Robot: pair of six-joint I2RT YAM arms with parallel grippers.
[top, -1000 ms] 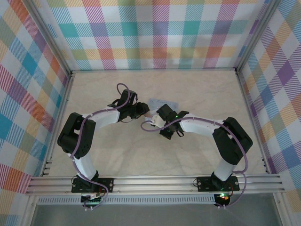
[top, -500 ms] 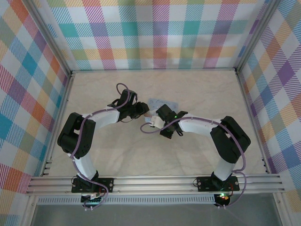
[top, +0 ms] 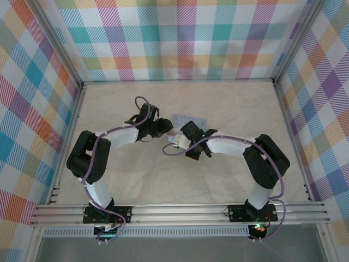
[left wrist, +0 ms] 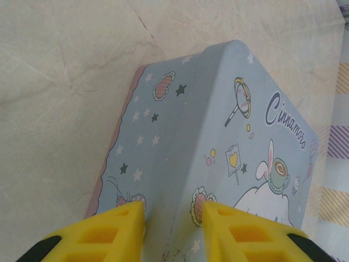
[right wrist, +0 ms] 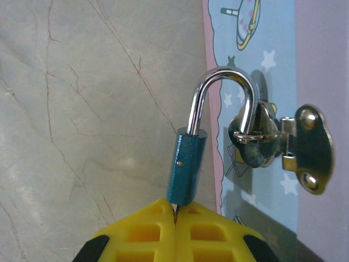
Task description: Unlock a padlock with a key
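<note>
Meanwhile the left hand (left wrist: 173, 212) is at the edge of the tin box (left wrist: 207, 120), the right hand (right wrist: 175, 215) pinching a key (right wrist: 175, 207) under its padlock (right wrist: 186, 169).

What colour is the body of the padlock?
Dark teal blue, with a shiny silver shackle; the right wrist view shows the padlock best.

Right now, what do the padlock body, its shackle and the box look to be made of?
Padlock body: likely metal, teal paint, satin sheen. Shackle: polished steel or chrome, mirror reflections. Box: probably printed tin, pale blue, smooth with soft gloss; could be plastic.
</note>
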